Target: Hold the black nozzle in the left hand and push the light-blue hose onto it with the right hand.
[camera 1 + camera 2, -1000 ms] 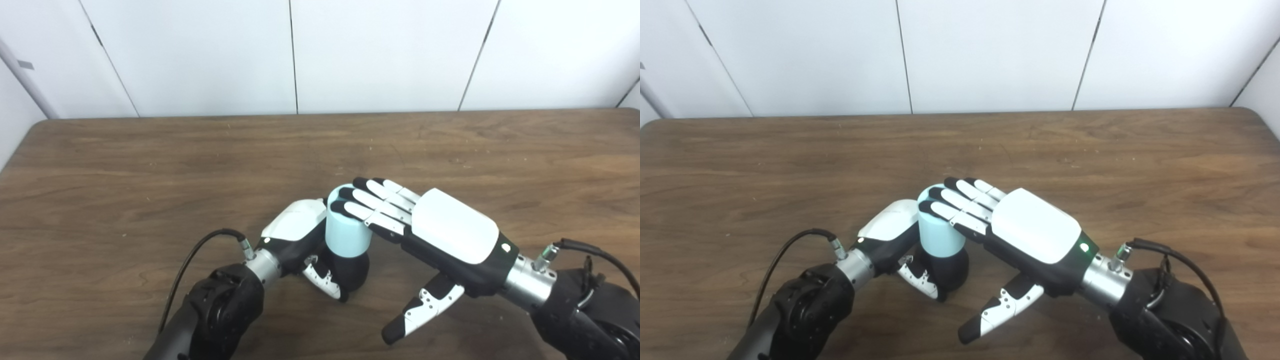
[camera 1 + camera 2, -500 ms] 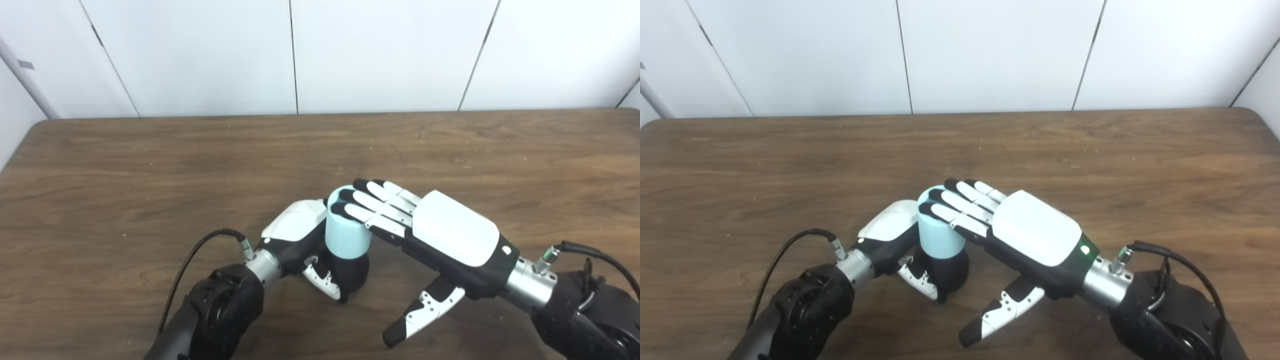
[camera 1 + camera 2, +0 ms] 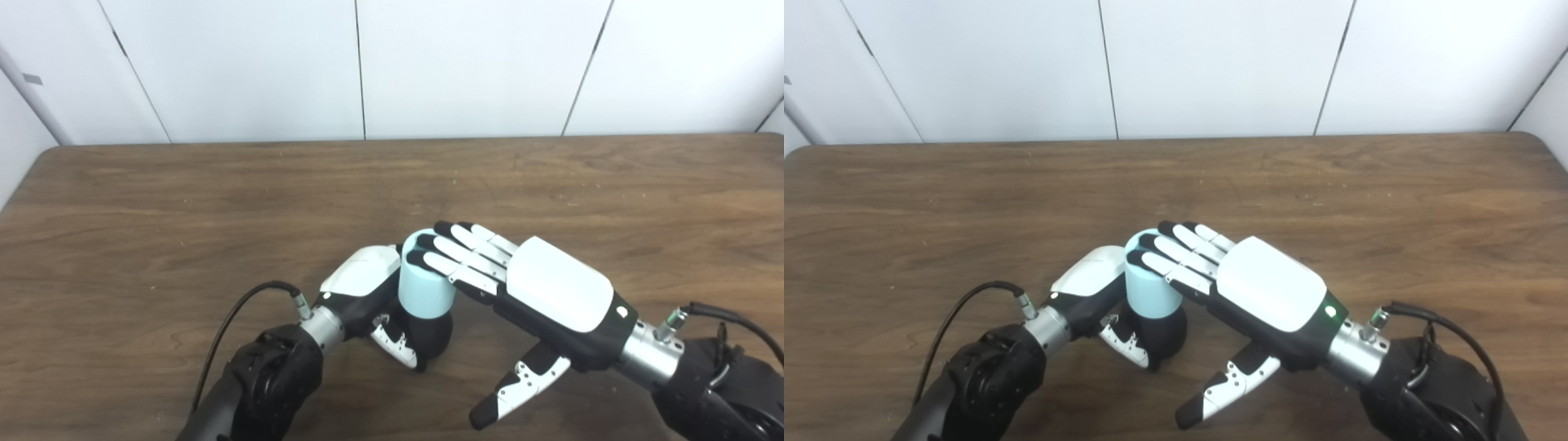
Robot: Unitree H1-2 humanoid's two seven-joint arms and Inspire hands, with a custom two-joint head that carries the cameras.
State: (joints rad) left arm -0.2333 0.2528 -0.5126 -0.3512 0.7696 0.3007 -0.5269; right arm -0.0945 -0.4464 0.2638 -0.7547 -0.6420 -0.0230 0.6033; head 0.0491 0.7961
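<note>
The black nozzle (image 3: 432, 335) stands upright on the table near the front middle, and my left hand (image 3: 367, 288) is shut around it from the left. A short light-blue hose (image 3: 424, 288) sits over the top of the nozzle. My right hand (image 3: 539, 288) is open and flat, its fingers (image 3: 456, 251) lying across the top of the hose, its thumb hanging free below. In the right eye view the hose (image 3: 1149, 291) shows between my left hand (image 3: 1093, 282) and my right hand (image 3: 1262, 288). How deep the nozzle reaches inside the hose is hidden.
The brown wooden table (image 3: 184, 208) stretches left, right and back to a white panelled wall (image 3: 367, 67). A black cable (image 3: 239, 312) loops from my left wrist over the table.
My right hand has sunk slightly with its fingers on the hose top, and the hose sits a little lower on the nozzle. The left hand has not moved.
</note>
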